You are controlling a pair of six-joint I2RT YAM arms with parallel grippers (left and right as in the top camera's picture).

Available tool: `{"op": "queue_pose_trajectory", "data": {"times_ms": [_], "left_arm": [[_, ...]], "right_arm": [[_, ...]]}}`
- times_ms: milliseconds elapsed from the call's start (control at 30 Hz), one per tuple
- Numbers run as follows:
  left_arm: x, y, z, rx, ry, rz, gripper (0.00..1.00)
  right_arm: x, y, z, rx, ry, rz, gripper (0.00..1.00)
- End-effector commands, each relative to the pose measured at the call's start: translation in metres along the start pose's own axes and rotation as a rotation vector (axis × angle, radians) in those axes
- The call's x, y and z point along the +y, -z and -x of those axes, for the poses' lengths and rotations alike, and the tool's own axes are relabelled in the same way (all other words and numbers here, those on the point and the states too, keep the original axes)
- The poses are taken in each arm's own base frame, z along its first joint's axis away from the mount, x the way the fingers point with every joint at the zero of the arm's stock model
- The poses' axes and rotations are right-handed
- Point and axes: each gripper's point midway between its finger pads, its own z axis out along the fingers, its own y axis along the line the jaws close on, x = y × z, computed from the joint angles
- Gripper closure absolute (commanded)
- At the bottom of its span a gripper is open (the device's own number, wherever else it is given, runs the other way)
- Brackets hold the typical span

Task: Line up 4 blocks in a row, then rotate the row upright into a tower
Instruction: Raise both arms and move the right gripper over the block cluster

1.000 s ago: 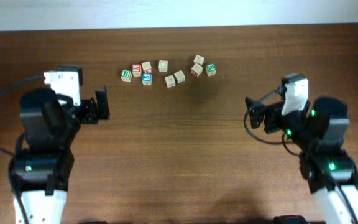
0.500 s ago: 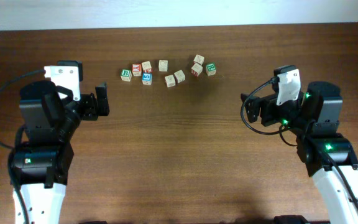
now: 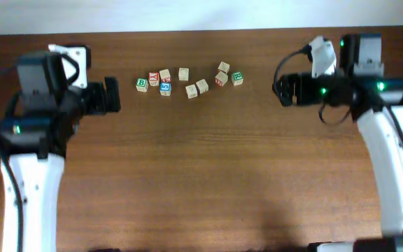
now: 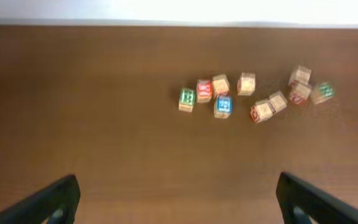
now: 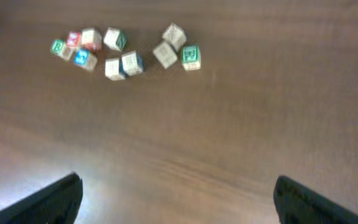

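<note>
- Four small pale wooden alphabet blocks [image 3: 154, 78] sat huddled together just left of the lone pale wooden cube [image 3: 183, 73] in the middle of the scattered row. I took this tight set to be the ones meant for turning.
- Within the set, the green-lettered block [image 3: 141, 83] lay farthest from the lone cube. The red-lettered block [image 3: 154, 78] and the plain pale block [image 3: 164, 73] came next, touching or nearly so. The blue-faced block [image 3: 165, 88] sat just on the robot's side of those two.
- Five more small wooden cubes [image 3: 220, 79] were strewn to the right of the lone cube, apart from the set.
- The left gripper [image 3: 115, 96], black and two-fingered, hung well left of the lone cube and a little toward the robot. Its jaws were spread wide with nothing between them.
- The right gripper [image 3: 283, 89] hung well right of the lone cube, beyond the five strays, just as wide and just as empty.
- The set lay between the left jaws and the lone cube, so the left arm was plainly the nearer one. From its wrist the blocks showed ahead and slightly right of centre.
- The set's spread ran along the row toward the lone cube. The cubes themselves had no long side, so I judged the green-lettered one, at the open end, the easiest first pick.
</note>
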Motion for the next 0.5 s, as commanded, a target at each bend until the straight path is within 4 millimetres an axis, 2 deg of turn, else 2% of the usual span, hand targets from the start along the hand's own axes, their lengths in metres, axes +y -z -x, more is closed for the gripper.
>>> {"op": "queue_pose_trajectory", "data": {"times_ms": [0,33,100,133,233,367,400,467], "left_arm": [[0.003,-0.013,0.020,0.063,0.054,0.007,0.01],[0.009,-0.021,0.023,0.100,0.095,0.042,0.01],[0.016,-0.030,0.023,0.141,0.124,0.079,0.01],[0.018,-0.041,0.020,0.178,0.132,0.091,0.01],[0.020,-0.065,0.007,0.249,0.135,0.093,0.01],[0.021,-0.071,0.005,0.260,0.135,0.094,0.01],[0.020,-0.071,0.005,0.260,0.135,0.094,0.01],[0.021,-0.070,0.005,0.260,0.135,0.094,0.01]], "right_arm": [[0.016,-0.020,0.021,0.017,0.031,0.029,0.02],[0.026,-0.033,0.028,0.016,0.051,0.045,0.02],[0.030,-0.050,0.033,0.009,0.024,0.027,0.02],[0.033,-0.062,0.035,0.012,0.004,0.027,0.02],[0.044,-0.096,0.029,0.051,0.007,0.050,0.02],[0.064,-0.117,0.031,0.045,0.051,0.082,0.02],[0.075,-0.124,0.036,0.021,0.073,0.110,0.01],[0.087,-0.144,0.035,0.019,0.103,0.117,0.04]]}}
